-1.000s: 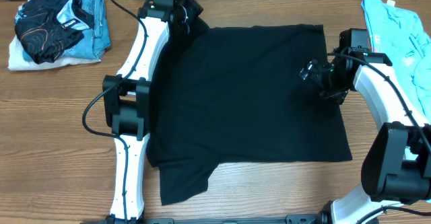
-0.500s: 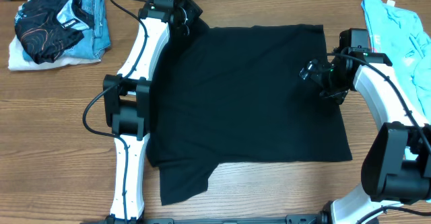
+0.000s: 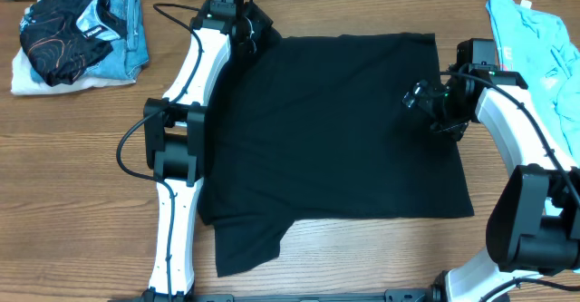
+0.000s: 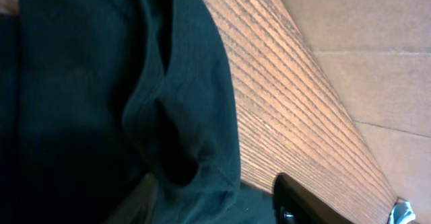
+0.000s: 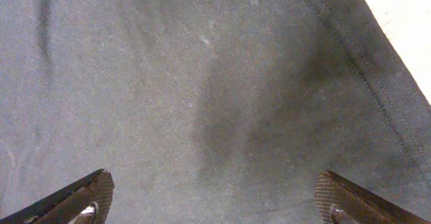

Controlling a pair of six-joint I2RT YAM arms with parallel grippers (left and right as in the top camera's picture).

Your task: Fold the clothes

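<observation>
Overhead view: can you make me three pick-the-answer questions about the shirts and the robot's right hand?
1. Where is the light blue printed T-shirt? A far right of the picture B under the big shirt C in a gripper
2. What colour is the large short-sleeved T-shirt spread on the wooden table? A red B black C white
3. How is the right gripper? A shut on a sock B out of view C open
Answers: 1 A, it lies at the right edge. 2 B, plain black cloth. 3 C, its fingers stand wide apart.
</observation>
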